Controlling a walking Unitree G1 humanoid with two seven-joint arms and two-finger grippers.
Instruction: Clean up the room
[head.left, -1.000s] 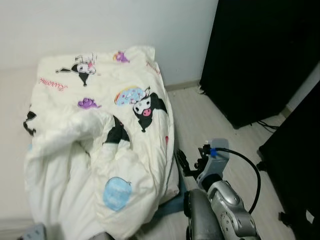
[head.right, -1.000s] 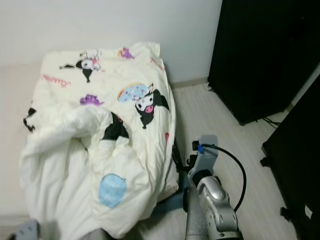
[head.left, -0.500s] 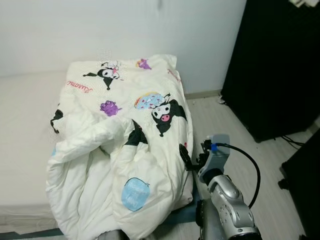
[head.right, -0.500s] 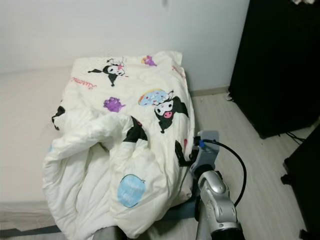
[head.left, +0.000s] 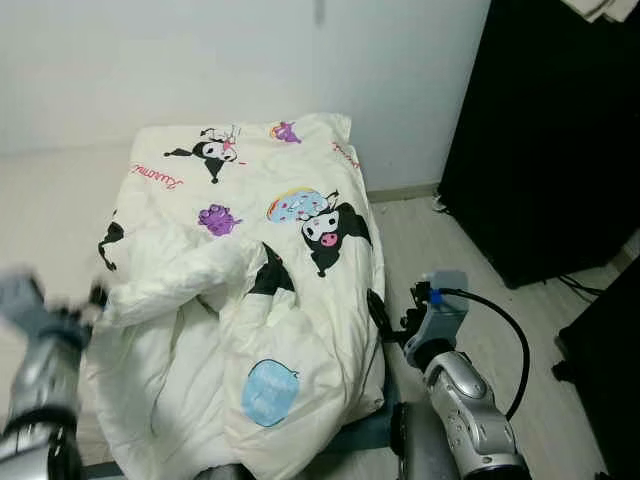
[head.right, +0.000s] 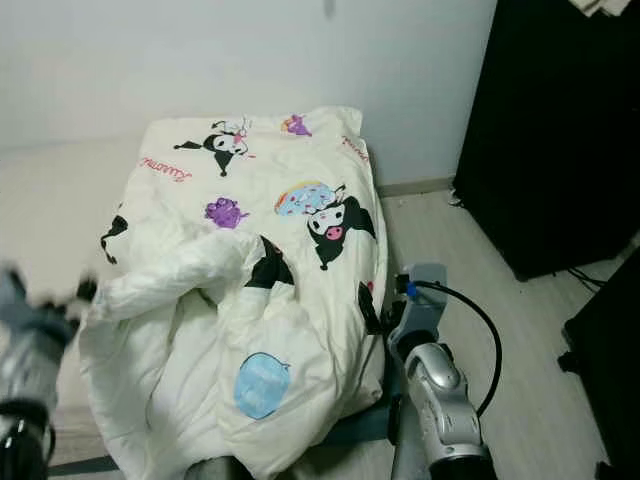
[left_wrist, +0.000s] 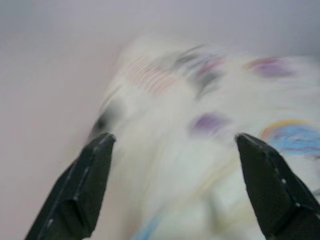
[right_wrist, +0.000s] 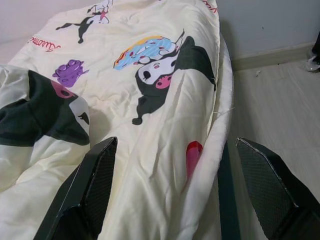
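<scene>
1. Across the middle of the head views, a crumpled duvet (head.left: 250, 300) is spread over the bed (head.left: 40, 200).
2. At lower right, the right gripper (right_wrist: 175, 195) is held just beside the duvet's right edge, fingers spread wide, gripping nothing.
3. At lower left, the blurred left gripper (left_wrist: 175, 190) is raised by the duvet's left side, fingers apart and empty.
4. A black cabinet (head.left: 540, 130) is seen upper right.

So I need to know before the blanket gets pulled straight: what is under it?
The cartoon-print blanket lies bunched on a mattress, whose bare pale surface shows beside it. Whatever else sits beneath the folds is covered. Both the left gripper and right gripper are open near it.
</scene>
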